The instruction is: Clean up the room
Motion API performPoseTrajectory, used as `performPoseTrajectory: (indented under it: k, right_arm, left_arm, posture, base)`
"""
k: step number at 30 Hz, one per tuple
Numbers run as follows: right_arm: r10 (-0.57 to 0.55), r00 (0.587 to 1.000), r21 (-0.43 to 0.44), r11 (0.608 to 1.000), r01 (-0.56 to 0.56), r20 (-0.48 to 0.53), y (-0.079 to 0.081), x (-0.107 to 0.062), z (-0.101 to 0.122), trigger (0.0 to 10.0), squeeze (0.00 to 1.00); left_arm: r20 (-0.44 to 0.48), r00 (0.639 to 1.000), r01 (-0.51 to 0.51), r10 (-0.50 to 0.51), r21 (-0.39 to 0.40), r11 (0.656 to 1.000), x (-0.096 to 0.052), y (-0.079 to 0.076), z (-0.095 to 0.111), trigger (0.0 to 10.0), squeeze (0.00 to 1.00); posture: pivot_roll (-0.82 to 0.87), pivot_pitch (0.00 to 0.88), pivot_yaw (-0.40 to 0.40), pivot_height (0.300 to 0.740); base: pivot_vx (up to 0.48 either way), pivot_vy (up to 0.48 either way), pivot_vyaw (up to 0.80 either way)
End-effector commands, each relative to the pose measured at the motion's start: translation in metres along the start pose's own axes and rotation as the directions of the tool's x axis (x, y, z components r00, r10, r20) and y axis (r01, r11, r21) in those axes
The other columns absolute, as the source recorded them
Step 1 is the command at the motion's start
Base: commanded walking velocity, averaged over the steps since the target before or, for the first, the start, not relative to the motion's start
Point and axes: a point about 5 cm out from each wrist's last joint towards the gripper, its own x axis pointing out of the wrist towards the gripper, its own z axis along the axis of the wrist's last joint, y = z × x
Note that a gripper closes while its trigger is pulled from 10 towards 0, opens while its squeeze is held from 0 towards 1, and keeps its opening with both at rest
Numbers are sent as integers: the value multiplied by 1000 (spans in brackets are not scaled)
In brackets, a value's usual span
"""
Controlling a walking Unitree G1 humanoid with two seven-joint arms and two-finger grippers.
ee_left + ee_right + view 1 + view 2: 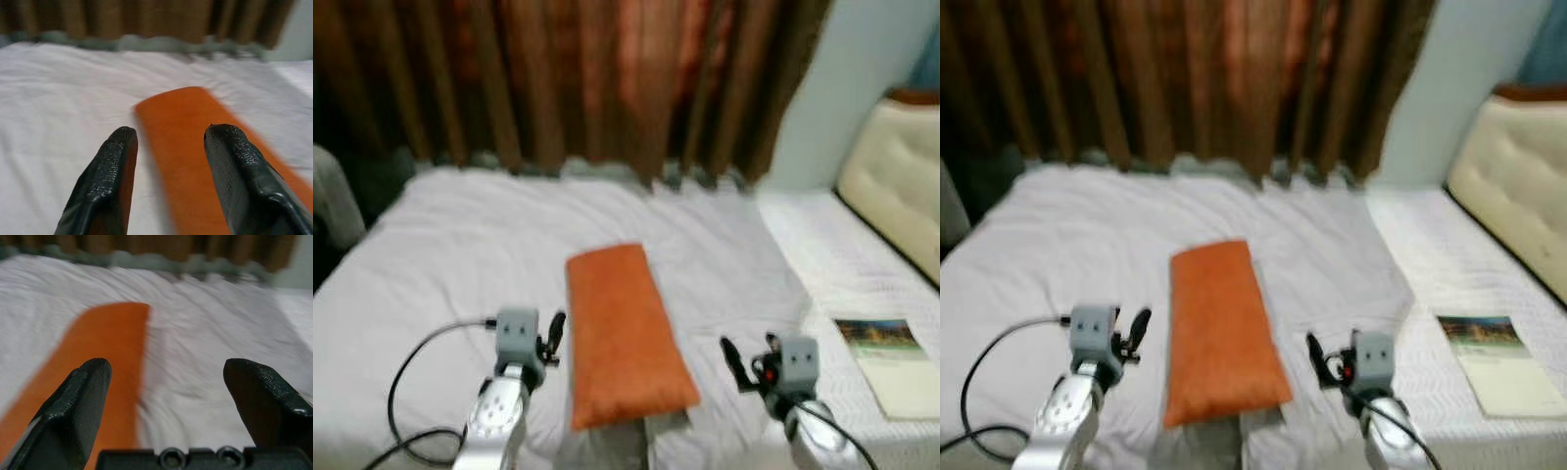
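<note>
Two silver arms, each ending in a grey box-shaped wrist block. Left claw (555,336) and right claw (732,360): black fingers with textured pads (108,169). A black cable (414,367) loops from the left wrist; red detail marks the right wrist.

You are looking at a plain orange pillow (623,334) on a pale white-lavender sheet (460,255), with brown, rust-streaked curtains (587,78) at twelve o'clock. At three o'clock sits a cream tufted headboard (901,186) against a light blue wall (842,69); at four o'clock, a cream booklet (891,364) topped by a green-and-orange picture. Your grippers' fingers (105,181) are textured black, on silver arms (494,416).
</note>
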Motion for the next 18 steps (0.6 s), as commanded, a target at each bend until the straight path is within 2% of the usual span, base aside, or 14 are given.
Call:
performPoseTrajectory:
  k: [1, 7, 10, 12, 13, 14, 18]
  right_arm:
    - [-18, 1000, -10, 1000, 18, -23, -8, -2, -3, 10000, 0]
    - [-13, 999, -12, 1000, 13, -31, -7, -2, -6, 10000, 0]
    - [-10, 999, -12, 1000, 9, -34, -4, 0, -7, 10000, 0]
    - [7, 998, 11, 1000, -6, -57, 0, 8, -8, 10000, 0]
    - [19, 995, 56, 998, -13, -102, 4, 16, -10, 10000, 0]
    - [19, 995, 56, 998, -13, -102, 4, 16, -10, 10000, 0]
    - [-5, 985, 145, 989, 31, -175, 1, 25, -12, 10000, 0]
  left_arm:
    - [-7, 1000, 20, -20, 0, 1000, 3, -6, 0, 10000, 0]
    - [-21, 997, 72, -71, 30, 997, 8, -4, 3, 10000, 0]
    - [-25, 997, 71, -70, 35, 997, 11, 2, 4, 10000, 0]
    - [-50, 997, 64, -63, 18, 998, 16, 6, 0, 10000, 0]
    - [-71, 996, 52, -55, -44, 998, 22, 7, -4, 10000, 0]
    - [-71, 996, 52, -55, -44, 998, 22, 7, -4, 10000, 0]
    - [-99, 991, 62, -85, -214, 975, 32, 6, -8, 10000, 0]
  posture:
    - [67, 0, -107, 740]
    - [68, 0, -104, 740]
    - [56, 0, -97, 740]
    - [53, 0, -95, 740]
    - [44, 60, -93, 740]
    - [44, 60, -93, 740]
    - [5, 274, -115, 740]
  base:
    - [480, 0, 0]
    - [480, 0, 0]
    - [480, 0, 0]
    - [240, 0, 0]
    - [0, 0, 0]
    - [0, 0, 0]
    - [0, 0, 0]
